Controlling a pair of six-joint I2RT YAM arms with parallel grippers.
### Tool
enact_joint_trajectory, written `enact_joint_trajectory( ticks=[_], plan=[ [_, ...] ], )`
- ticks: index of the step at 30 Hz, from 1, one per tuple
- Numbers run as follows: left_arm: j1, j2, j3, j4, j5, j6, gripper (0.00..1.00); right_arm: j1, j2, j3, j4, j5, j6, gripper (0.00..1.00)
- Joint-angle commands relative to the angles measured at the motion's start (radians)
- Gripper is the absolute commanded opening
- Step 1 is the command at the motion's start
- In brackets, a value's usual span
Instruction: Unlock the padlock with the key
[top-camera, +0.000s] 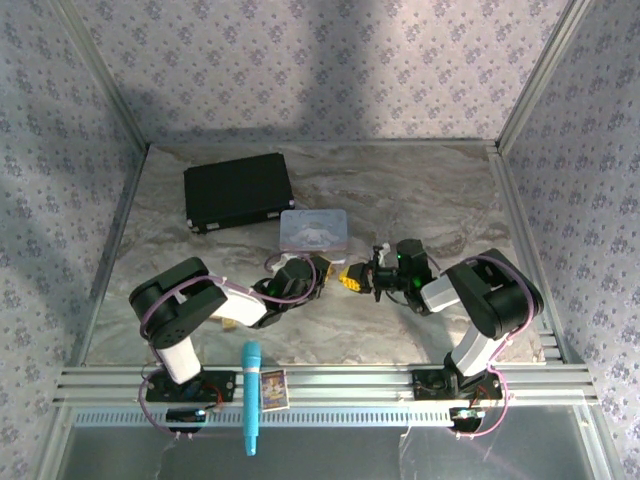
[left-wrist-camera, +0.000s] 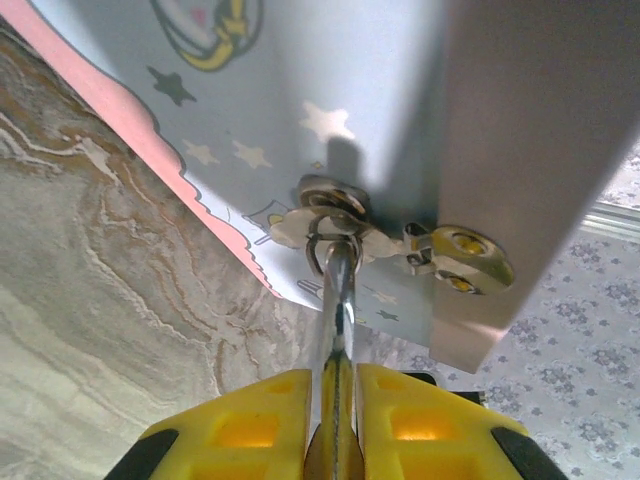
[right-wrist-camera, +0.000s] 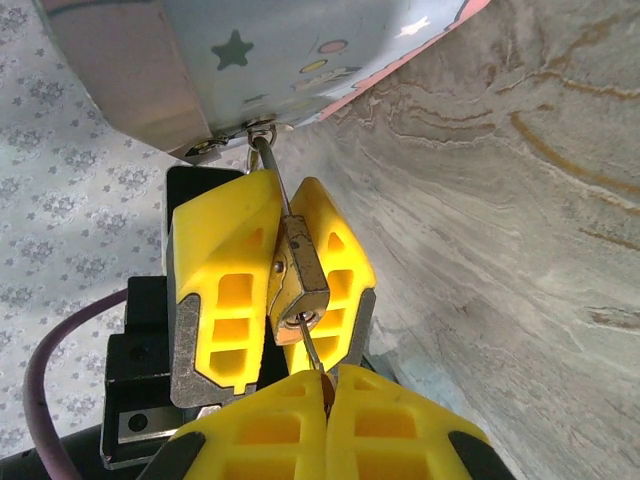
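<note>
"Starting at the near edge, what's closest to us?"

"An aluminium rail (top-camera: 350, 382) with both arm bases bolted to it. A teal stick-shaped tool (top-camera: 250, 395) lies across the rail, and a small printed card (top-camera: 273, 388) sits just beside it. I can't tell what either one is."

"And the surface past that?"

"A bench (top-camera: 420, 200) topped in grey-beige marbling with brownish veins. The arms fold in toward its middle, and their yellow tips nearly meet there."

"What's the left one doing?"

"The left end effector (left-wrist-camera: 337, 372) is clamped tight on the padlock (right-wrist-camera: 303, 275), pinching the small brass body from both sides. The thin silvery shackle runs up from it and hooks through the metal hasp (left-wrist-camera: 335, 225) on the pastel tin (top-camera: 314, 229)."

"And the right?"

"The right end effector (right-wrist-camera: 325, 378) has its fingers pressed together on the key (right-wrist-camera: 311, 348). It faces the padlock's underside, and the slim shaft reaches the keyhole. I can't say how deep it goes."

"So the lock hangs on the tin?"

"Yes, at the tin's near side, held just above the bench."

"What's farther back?"

"A closed black case (top-camera: 238, 192) lies flat, left of the tin and behind it. Beyond that is the wallpaper (top-camera: 320, 60), pale lilac with small repeating flowers, with a soft shadow across the back wall. Slanted aluminium posts (top-camera: 540, 70) frame the corners."
</note>
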Motion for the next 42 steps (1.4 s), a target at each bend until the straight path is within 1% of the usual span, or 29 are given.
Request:
enact_joint_trajectory(
  ticks=[1,4,9,14,17,20,24,26,29,34,37,42],
  plan=[
    [-0.069,0.008,0.063,0.063,0.156,0.043,0.00,0.021,-0.025,0.046,0.081,0.075,-0.022,0.00],
    [-0.084,0.000,0.076,0.058,0.167,0.050,0.00,0.022,-0.026,0.082,0.037,0.081,-0.049,0.00],
    [-0.092,-0.004,0.086,0.071,0.164,0.059,0.00,0.036,-0.013,0.122,0.050,0.069,-0.034,0.00],
    [-0.092,-0.022,0.090,0.034,0.160,0.066,0.00,0.050,-0.008,0.133,0.011,0.069,-0.053,0.00],
    [-0.089,-0.027,0.103,0.018,0.180,0.068,0.00,0.058,-0.004,0.129,0.016,0.073,-0.071,0.00],
    [-0.089,-0.023,0.109,0.058,0.198,0.075,0.00,0.045,0.001,0.133,-0.010,0.071,-0.105,0.00],
    [-0.089,-0.027,0.103,0.104,0.219,0.092,0.00,0.000,0.082,0.132,0.171,0.003,0.003,0.00],
    [-0.089,-0.027,0.097,0.133,0.231,0.097,0.00,-0.017,0.105,0.133,0.200,-0.019,0.022,0.00],
    [-0.089,-0.024,0.088,0.166,0.239,0.109,0.00,-0.037,0.108,0.135,0.190,-0.048,0.008,0.00],
    [-0.089,-0.005,0.109,0.172,0.270,0.111,0.00,-0.052,0.103,0.150,0.172,-0.079,-0.009,0.00],
    [-0.089,0.008,0.119,0.179,0.276,0.103,0.00,-0.047,0.097,0.159,0.161,-0.082,-0.023,0.00],
    [-0.091,0.007,0.129,0.141,0.276,0.106,0.00,-0.036,0.086,0.164,0.146,-0.065,-0.038,0.00]
  ],
)
